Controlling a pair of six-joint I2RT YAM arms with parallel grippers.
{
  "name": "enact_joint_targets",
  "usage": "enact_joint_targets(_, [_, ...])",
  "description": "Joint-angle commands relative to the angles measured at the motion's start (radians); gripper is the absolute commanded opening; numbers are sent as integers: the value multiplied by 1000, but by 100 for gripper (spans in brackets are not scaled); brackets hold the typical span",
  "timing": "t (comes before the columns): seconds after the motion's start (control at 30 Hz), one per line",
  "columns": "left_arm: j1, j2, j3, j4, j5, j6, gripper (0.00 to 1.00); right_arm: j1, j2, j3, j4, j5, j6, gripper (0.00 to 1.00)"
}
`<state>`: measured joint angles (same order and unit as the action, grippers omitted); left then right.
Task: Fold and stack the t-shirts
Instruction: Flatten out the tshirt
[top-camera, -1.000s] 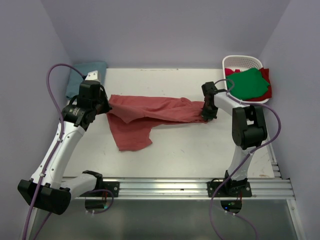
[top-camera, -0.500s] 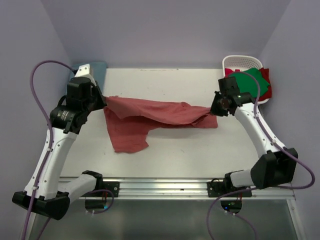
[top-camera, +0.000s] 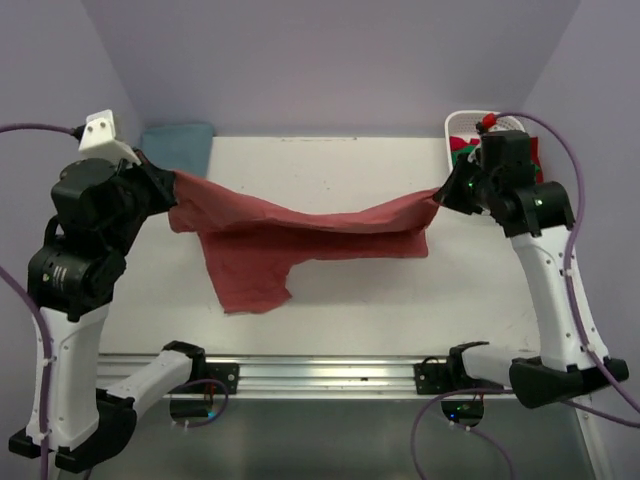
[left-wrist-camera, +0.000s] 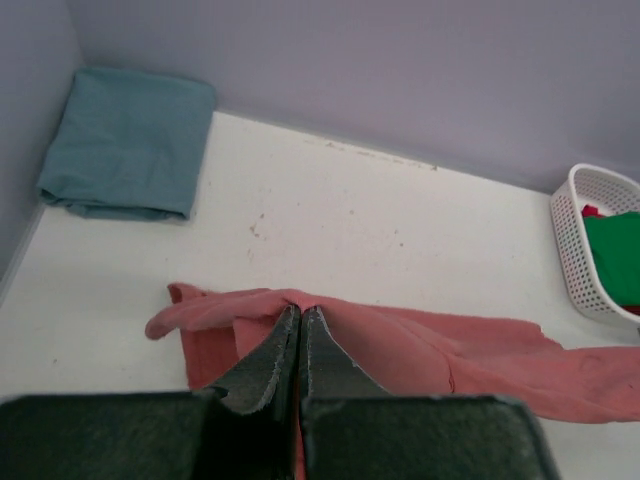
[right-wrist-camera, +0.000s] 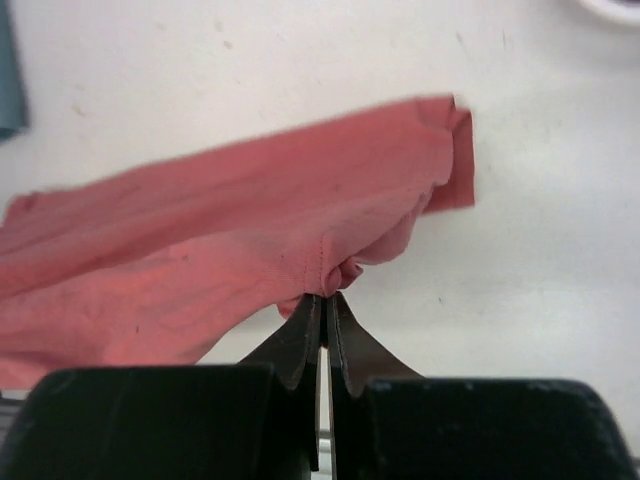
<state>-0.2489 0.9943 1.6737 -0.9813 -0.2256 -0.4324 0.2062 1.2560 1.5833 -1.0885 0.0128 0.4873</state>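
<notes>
You have the left gripper (left-wrist-camera: 300, 312) and the right gripper (right-wrist-camera: 325, 298) each pinched tight on opposite ends of the red shirt (top-camera: 300, 225), which sags between them over the table (top-camera: 430, 295), a flap hanging nearer the left end.

We are seeing the stretched t-shirt (top-camera: 300, 235) hanging above the middle of the table (top-camera: 330, 165), strung between the left gripper (top-camera: 172, 185) and the right gripper (top-camera: 445, 195). A folded t-shirt (top-camera: 178, 137) is lying in the far-left corner. The basket (top-camera: 465, 117) is sitting far right, with more t-shirts (left-wrist-camera: 612, 250) lying in it.
</notes>
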Motion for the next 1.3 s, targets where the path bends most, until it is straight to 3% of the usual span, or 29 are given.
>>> enact_joint_targets(0.0, [10,-86,80,35,-24,50,0,-5,-140,148,-21,-82,-72,0])
enact_joint_targets(0.17, [10,-236,84,203,49,101,2,-4,-282,262,58,-60,-127,0])
enact_joint_targets(0.33, [7,-249,294,223,147,60,1,-4,-336,427,68,-126,-142,0])
enact_joint_targets(0.47, [10,-315,328,361,254,9,1,-4,-406,446,204,-183,-121,0])
enact_joint_targets(0.6, [20,-329,331,472,256,15,0,-4,-399,494,248,-154,-101,0])
enact_joint_targets(0.77, [25,-162,239,446,149,84,0,-4,-203,497,193,-36,-116,0])
enact_joint_targets(0.97, [23,156,129,484,81,158,0,-4,47,346,268,102,-135,0])
enact_joint_targets(1.1, [55,452,310,472,161,175,0,-4,367,473,289,137,-113,0])
enact_joint_targets(1.13, [77,572,358,468,220,146,0,-5,420,507,303,135,-110,0])
enact_joint_targets(1.27, [135,777,631,386,298,90,0,-4,548,685,295,147,-98,0])
